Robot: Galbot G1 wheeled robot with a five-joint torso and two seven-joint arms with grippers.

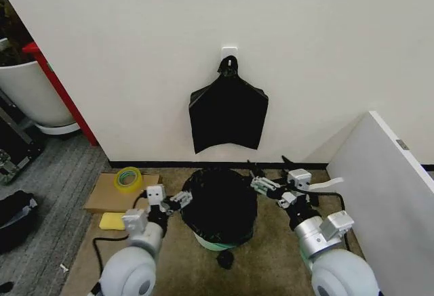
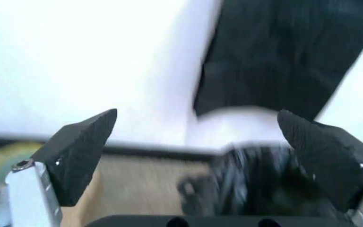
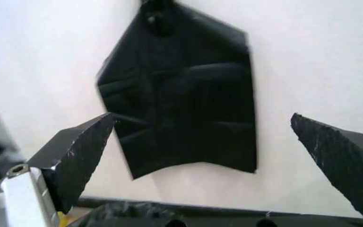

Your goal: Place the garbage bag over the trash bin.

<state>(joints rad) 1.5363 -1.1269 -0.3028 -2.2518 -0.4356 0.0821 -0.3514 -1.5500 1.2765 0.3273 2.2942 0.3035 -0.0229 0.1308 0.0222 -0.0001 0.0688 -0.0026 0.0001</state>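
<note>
The glossy black garbage bag (image 1: 220,202) is spread over the mouth of the trash bin and drapes down its sides. Only the bin's pale green base (image 1: 215,244) shows beneath it. My left gripper (image 1: 178,201) is at the bag's left rim, and my right gripper (image 1: 261,184) is at its right rim. In the left wrist view the left gripper (image 2: 197,116) is open with nothing between its fingers, and the crinkled bag (image 2: 257,187) lies below it. The right gripper (image 3: 202,118) is open too, with the bag's edge (image 3: 131,212) just under it.
A flat black bundle of bags (image 1: 228,113) hangs on the wall behind the bin. To the left, a yellow tape roll (image 1: 127,178) lies on cardboard (image 1: 105,200) beside a yellow sponge (image 1: 112,221). A black scrap (image 1: 225,260) lies in front. A white panel (image 1: 386,181) stands at right, and a planter pot (image 1: 30,93) at far left.
</note>
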